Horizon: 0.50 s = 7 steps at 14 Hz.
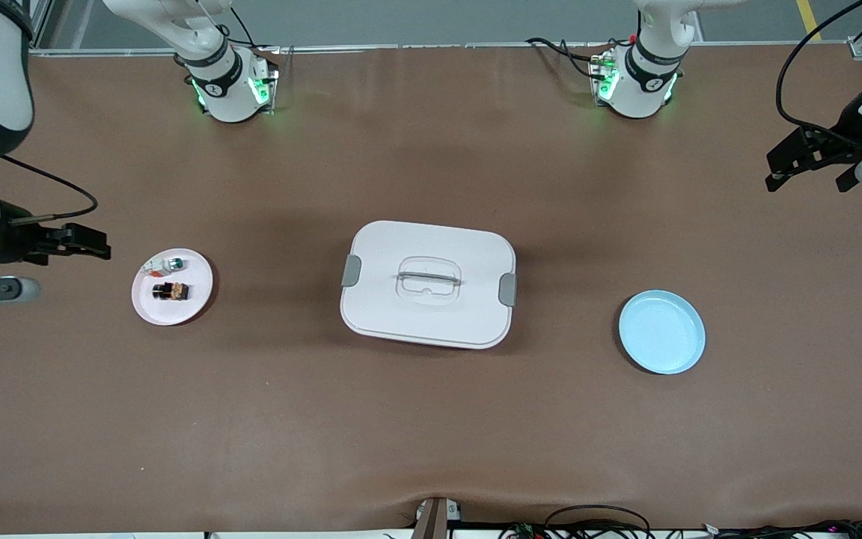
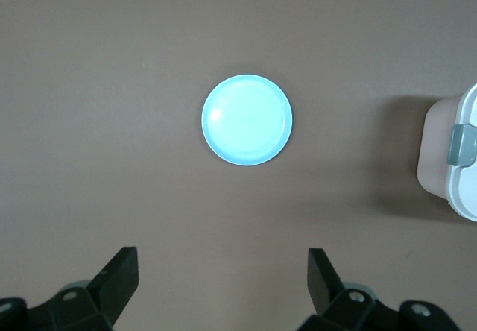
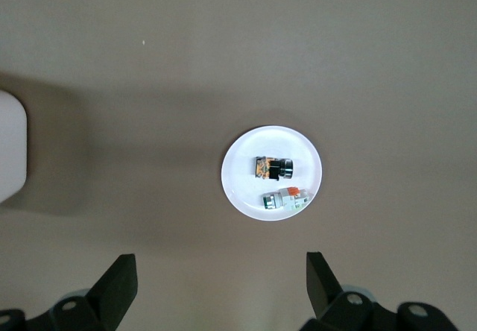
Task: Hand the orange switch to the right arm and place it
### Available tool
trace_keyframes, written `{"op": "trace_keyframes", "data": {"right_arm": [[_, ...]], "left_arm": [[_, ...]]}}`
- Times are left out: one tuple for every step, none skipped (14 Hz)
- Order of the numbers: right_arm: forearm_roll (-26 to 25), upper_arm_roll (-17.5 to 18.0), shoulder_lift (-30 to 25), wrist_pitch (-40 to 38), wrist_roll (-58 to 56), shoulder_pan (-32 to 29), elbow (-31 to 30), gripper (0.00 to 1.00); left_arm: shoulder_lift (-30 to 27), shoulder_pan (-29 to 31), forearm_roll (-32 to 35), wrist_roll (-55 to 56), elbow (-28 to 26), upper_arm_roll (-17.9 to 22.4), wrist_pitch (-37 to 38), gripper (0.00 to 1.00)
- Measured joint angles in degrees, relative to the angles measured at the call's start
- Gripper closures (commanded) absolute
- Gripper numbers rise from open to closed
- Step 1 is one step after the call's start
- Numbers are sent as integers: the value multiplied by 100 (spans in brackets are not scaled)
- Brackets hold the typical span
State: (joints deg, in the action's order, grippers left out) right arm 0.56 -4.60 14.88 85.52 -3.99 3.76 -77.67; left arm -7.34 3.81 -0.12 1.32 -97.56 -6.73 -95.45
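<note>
The orange switch (image 1: 170,290), a tiny black block with an orange face, lies on a small pink plate (image 1: 148,311) toward the right arm's end of the table. It also shows in the right wrist view (image 3: 272,168) on that plate (image 3: 238,189). My right gripper (image 1: 98,247) is open and empty, up over the table beside the plate; its own view (image 3: 221,275) shows the jaws wide apart. My left gripper (image 1: 809,180) is open and empty over the left arm's end of the table, and its own view (image 2: 223,271) shows the same.
A small white piece with teal and red bits (image 1: 164,263) lies on the same plate, farther from the front camera than the switch. A white lidded box (image 1: 428,283) stands mid-table. An empty light blue plate (image 1: 661,332) sits toward the left arm's end.
</note>
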Motion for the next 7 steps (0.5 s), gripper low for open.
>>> {"op": "trace_keyframes", "data": {"right_arm": [[-1,-49,0,-11,39,-12,83,0],[-1,-97,0,-26,46,-40,154,0],[1,-126,0,-35,47,-91,210,0],[3,-132,-2,-47,47,-149,254,0],[3,-134,-9,-69,48,-182,300,0],[4,-135,-35,-112,69,-189,330,0],[6,-133,-76,-191,104,-189,339,0]], "left_arm": [[0,-2,0,0,7,-1,0,0],[0,-3,0,0,10,-1,0,0],[0,-5,0,0,14,-3,0,0],[0,-7,0,0,21,-4,0,0],[0,-9,0,0,31,-8,0,0],[0,-14,0,0,39,-13,0,0],[0,-20,0,0,43,-23,0,0]]}}
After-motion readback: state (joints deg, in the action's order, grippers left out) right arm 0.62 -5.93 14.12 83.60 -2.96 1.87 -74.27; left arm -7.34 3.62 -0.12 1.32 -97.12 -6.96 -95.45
